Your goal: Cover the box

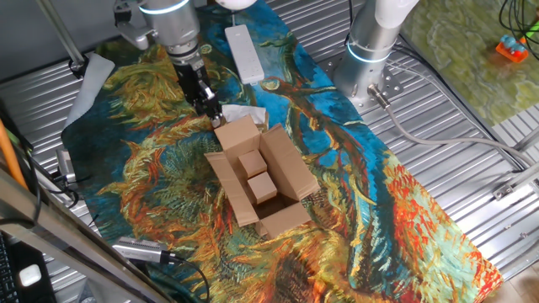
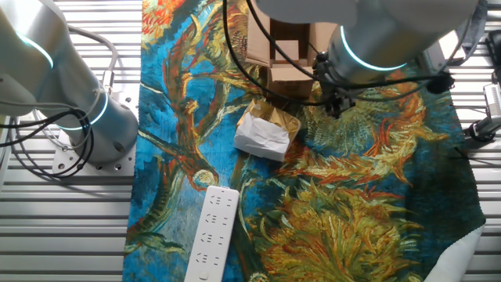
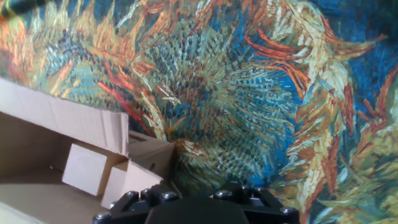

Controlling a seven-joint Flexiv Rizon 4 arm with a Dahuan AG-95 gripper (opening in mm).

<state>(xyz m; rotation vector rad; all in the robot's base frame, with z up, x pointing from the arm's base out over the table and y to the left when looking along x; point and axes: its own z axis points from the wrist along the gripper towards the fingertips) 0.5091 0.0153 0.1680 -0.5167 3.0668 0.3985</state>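
Observation:
The box (image 1: 290,168) is a small brown carton in the middle of the painted cloth, with all its flaps spread outward. Two small cardboard blocks (image 1: 256,174) lie inside it. My gripper (image 1: 214,114) hangs just behind the box's far-left flap (image 1: 237,133); its dark fingers look pressed together with nothing between them. In the other fixed view the box (image 2: 286,47) sits at the top edge and the gripper (image 2: 335,106) hovers beside it. The hand view shows the box (image 3: 74,121) at lower left and only my black housing (image 3: 193,208); the fingertips are hidden.
A crumpled white paper packet (image 1: 249,113) lies just behind the box, close to the gripper. A white power strip (image 1: 244,52) rests farther back on the cloth. A second robot base (image 1: 370,50) stands at the back right, and ribbed metal tabletop (image 1: 472,168) surrounds the cloth.

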